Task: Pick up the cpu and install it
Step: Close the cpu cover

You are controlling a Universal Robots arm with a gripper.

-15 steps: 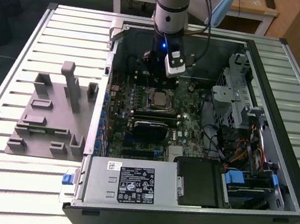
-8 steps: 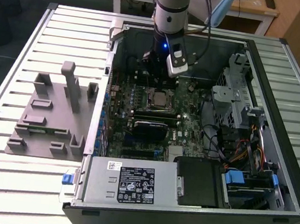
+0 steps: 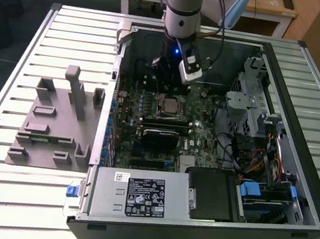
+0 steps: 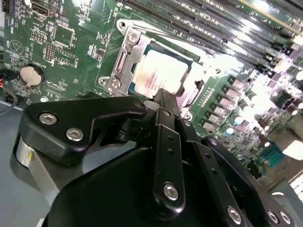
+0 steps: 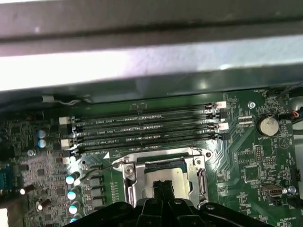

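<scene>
Black gripper hangs just above the flat silver square cpu in its metal socket frame. It's shut, holding nothing. Reckon a slight tilt could bend pins.

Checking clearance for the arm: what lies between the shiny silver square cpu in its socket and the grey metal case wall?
In the first wrist view, long black memory slots on the green motherboard lie between the cpu and case wall.

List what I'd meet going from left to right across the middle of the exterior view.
In order: grey plastic tray → cpu → metal drive cage.
</scene>
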